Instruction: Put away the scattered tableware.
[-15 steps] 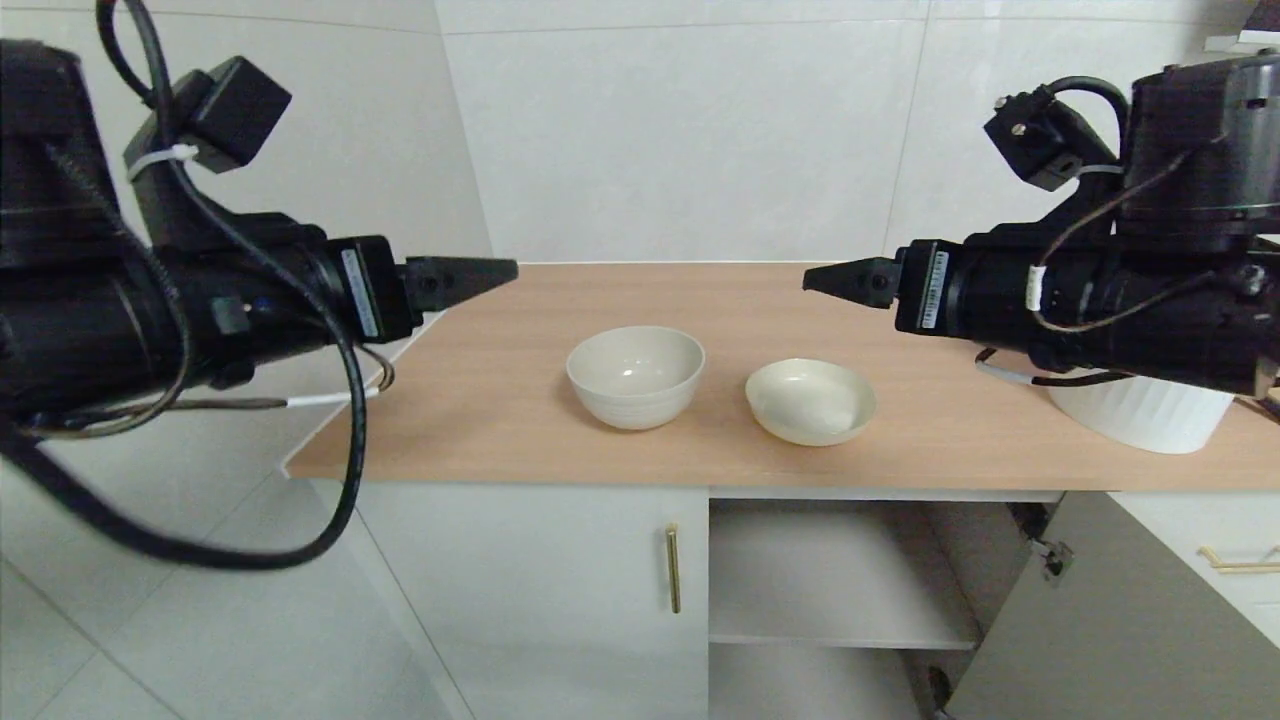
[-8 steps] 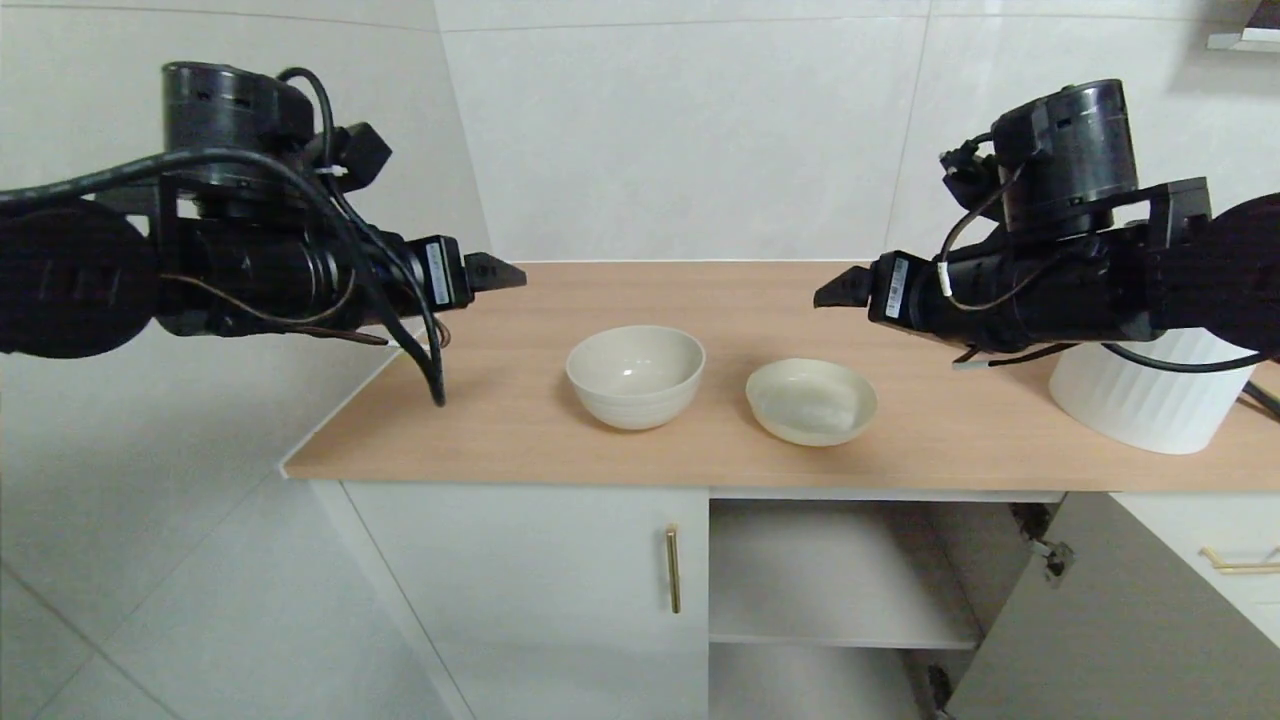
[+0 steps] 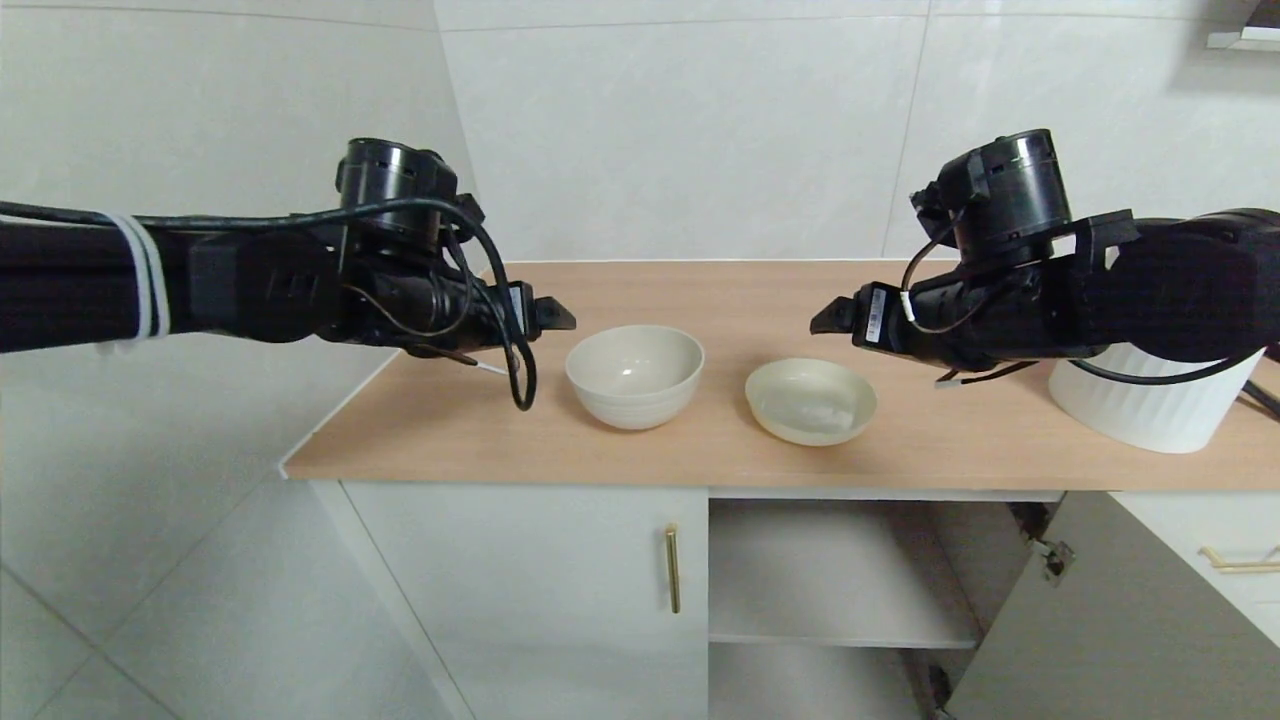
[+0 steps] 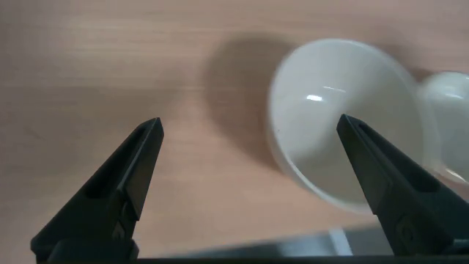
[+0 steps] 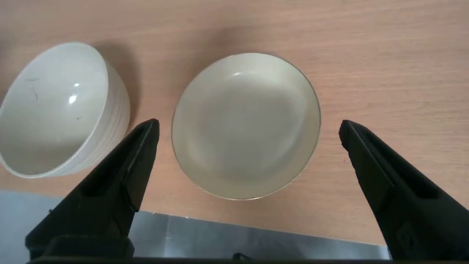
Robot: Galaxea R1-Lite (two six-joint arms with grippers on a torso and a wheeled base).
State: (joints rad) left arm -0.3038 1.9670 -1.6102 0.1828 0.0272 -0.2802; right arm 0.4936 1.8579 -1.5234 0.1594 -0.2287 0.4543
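A deep cream bowl (image 3: pixel 635 375) and a shallow cream dish (image 3: pixel 810 400) sit side by side on the wooden counter (image 3: pixel 480 420). My left gripper (image 3: pixel 555 317) hovers just left of the deep bowl (image 4: pixel 344 125), its fingers (image 4: pixel 132 176) spread wide, one over bare wood and one over the bowl. Above and right of the dish, my right gripper (image 3: pixel 828 320) is open too. In the right wrist view the dish (image 5: pixel 245 125) lies between its fingers (image 5: pixel 124 176), with the deep bowl (image 5: pixel 58 106) off to one side.
A white ribbed container (image 3: pixel 1150 405) stands on the counter at the far right, under my right arm. Below the counter, a cabinet (image 3: pixel 830 580) stands open with a bare shelf; its door (image 3: pixel 1090 620) swings out to the right. A closed door with a brass handle (image 3: pixel 672 568) is at left.
Both arms have stretched forward and lowered toward the counter. The left gripper has neared the deep bowl; the right gripper has come over the shallow dish. The dishes have not moved.
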